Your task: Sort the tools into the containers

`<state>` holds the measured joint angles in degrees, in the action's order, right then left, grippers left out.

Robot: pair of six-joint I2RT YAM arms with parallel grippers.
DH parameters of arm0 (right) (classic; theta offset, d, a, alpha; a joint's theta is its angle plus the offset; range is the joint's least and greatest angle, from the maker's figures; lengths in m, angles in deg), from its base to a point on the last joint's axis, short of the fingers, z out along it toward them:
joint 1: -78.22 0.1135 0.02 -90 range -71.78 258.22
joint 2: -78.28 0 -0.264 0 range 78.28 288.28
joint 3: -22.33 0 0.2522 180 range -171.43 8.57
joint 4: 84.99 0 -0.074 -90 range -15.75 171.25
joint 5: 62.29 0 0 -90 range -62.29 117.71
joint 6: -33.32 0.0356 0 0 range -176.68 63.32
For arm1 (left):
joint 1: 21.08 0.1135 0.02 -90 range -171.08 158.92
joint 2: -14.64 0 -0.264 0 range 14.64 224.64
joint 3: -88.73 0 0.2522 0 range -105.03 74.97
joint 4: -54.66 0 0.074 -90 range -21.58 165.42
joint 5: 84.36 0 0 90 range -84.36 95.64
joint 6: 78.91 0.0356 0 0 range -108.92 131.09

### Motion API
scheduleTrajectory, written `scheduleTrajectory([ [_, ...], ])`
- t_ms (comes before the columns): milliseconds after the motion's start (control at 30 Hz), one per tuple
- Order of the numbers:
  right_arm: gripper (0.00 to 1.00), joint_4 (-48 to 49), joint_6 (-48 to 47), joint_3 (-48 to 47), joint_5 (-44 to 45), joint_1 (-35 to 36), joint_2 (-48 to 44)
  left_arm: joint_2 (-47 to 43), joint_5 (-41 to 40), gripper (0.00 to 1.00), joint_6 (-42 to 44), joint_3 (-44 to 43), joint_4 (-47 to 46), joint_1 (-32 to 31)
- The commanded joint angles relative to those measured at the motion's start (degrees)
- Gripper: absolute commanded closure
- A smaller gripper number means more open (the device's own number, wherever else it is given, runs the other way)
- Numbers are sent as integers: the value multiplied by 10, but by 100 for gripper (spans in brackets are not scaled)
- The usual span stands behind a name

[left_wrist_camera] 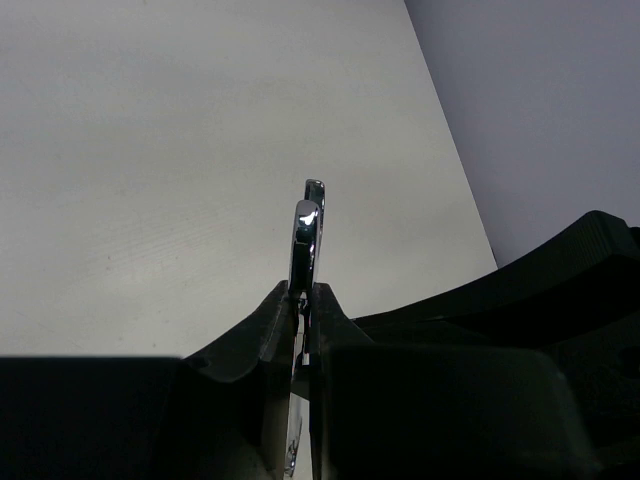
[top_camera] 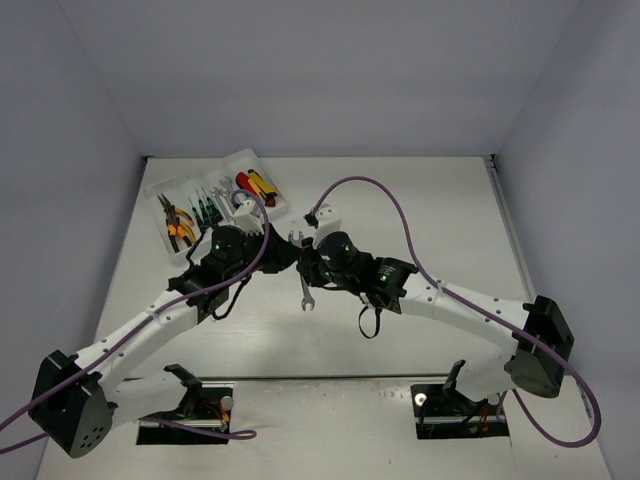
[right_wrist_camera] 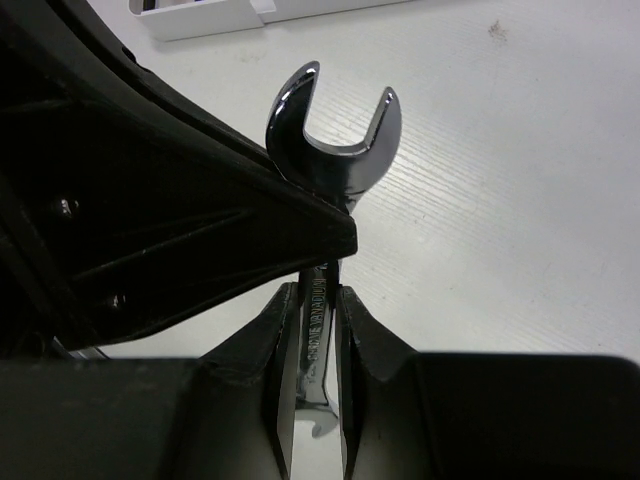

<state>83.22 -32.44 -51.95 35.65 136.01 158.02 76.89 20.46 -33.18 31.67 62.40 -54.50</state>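
Observation:
A silver open-ended wrench (top_camera: 306,294) hangs above the middle of the table, with both grippers on it. My left gripper (top_camera: 289,254) is shut on its upper part, just below the head. In the left wrist view the wrench (left_wrist_camera: 305,232) shows edge-on, sticking up from between the fingers of the left gripper (left_wrist_camera: 303,300). My right gripper (right_wrist_camera: 317,302) is shut on the shank, with the wrench head (right_wrist_camera: 335,140) above it and a left finger (right_wrist_camera: 200,225) crossing in front. The tray of containers (top_camera: 246,156) lies at the back left and holds pliers (top_camera: 175,222), screwdrivers (top_camera: 205,208) and knives (top_camera: 255,186).
A corner of the white tray (right_wrist_camera: 200,15) shows at the top of the right wrist view. White walls close the table at the back and on both sides. The two arm bases and their black mounts (top_camera: 455,395) sit at the near edge.

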Motion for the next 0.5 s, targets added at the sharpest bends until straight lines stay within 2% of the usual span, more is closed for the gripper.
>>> scheduleTrajectory([
  [0,99,65,6,-3,6,1,-35,-5,-23,100,-7,-23,-66,-1],
  [67,93,66,9,0,12,-1,-34,-7,-37,100,-6,-23,-66,-1],
  [133,77,66,14,6,17,-8,-36,-7,-48,100,-3,-26,-66,2],
  [200,56,65,17,12,23,-14,-40,-2,-56,100,0,-30,-66,8],
  [233,51,65,17,19,24,-20,-47,2,-57,100,1,-32,-66,13],
  [267,50,65,17,21,24,-21,-48,2,-58,100,1,-33,-66,19],
  [367,34,63,17,47,27,-39,-80,34,-41,100,8,-54,-66,67],
  [467,29,58,16,79,30,-68,-122,69,-23,100,15,-78,-66,127],
])
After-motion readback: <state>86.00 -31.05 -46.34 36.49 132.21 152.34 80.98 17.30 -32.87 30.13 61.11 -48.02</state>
